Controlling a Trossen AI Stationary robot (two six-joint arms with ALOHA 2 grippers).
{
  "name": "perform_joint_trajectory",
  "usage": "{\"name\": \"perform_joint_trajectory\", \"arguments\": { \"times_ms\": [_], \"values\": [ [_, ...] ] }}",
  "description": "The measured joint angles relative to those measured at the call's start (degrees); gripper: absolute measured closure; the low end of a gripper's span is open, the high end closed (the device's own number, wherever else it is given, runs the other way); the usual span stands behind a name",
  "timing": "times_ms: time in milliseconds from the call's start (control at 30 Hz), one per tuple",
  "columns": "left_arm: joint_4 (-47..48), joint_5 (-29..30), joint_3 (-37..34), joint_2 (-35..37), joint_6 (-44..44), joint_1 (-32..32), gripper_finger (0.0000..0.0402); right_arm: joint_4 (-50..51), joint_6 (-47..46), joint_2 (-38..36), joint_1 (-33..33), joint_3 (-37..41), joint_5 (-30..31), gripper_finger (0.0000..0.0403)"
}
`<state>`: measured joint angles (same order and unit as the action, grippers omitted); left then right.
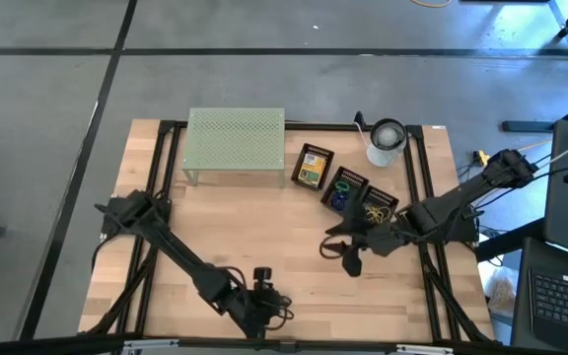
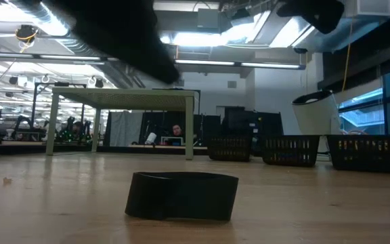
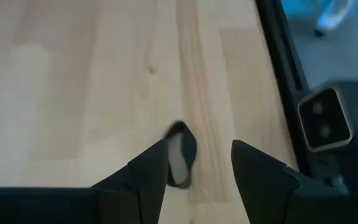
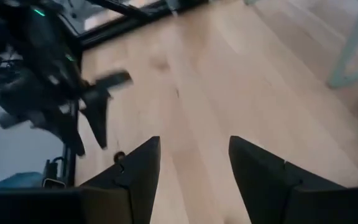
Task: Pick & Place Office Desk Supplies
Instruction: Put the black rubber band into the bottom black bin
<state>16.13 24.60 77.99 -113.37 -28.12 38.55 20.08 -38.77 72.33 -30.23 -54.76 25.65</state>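
Both sets of jaws stand parted with nothing held, the left over a small looped black band near my edge of the surface.

On my left wrist view the left jaws [image 3: 197,171] gape with bare wood between the fingers, and the black band [image 3: 180,155] lies just beside one finger, its long axis running roughly along the fingers; I cannot tell if it touches. In the high view that gripper sits at about 6 o'clock on the surface [image 1: 166,266]. The right jaws [image 4: 194,171] are also apart and empty, at about 3 o'clock. Three dark trays run from 1 to 2 o'clock: the first tray [image 1: 313,167] holds a yellow-green crayon box, the middle tray [image 1: 344,187] something blue and green, the third tray [image 1: 379,208] tan bands. The pale green rack [image 1: 236,143] stands at 11 o'clock, the white cup [image 1: 386,143] at 1.
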Motion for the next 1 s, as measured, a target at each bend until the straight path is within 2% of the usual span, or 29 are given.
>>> {"name": "perform_joint_trajectory", "arguments": {
  "times_ms": [300,533,667,867,1000],
  "values": [
    [-0.93,1.25,0.0,-6.76,1.42,-0.66,0.0226,-6.02,6.32,6.59,-2.84,0.0,0.96,0.0208],
    [-1.22,-2.52,0.35,-9.43,-1.79,-2.11,0.0235,-8.14,6.65,10.03,-2.89,0.02,0.95,0.0208],
    [-1.41,-2.09,0.27,-9.18,-2.14,-1.93,0.0279,-8.76,6.73,10.21,-3.06,0.04,0.52,0.0208],
    [-0.82,-0.87,0.12,-8.65,-2.18,-1.41,0.0385,-10.55,10.69,10.21,-4.23,0.04,0.47,0.0208],
    [0.05,0.39,-0.11,-7.56,-3.54,-1.49,0.0395,-12.03,12.42,10.21,-5.2,0.04,0.47,0.0209]
  ]
}}
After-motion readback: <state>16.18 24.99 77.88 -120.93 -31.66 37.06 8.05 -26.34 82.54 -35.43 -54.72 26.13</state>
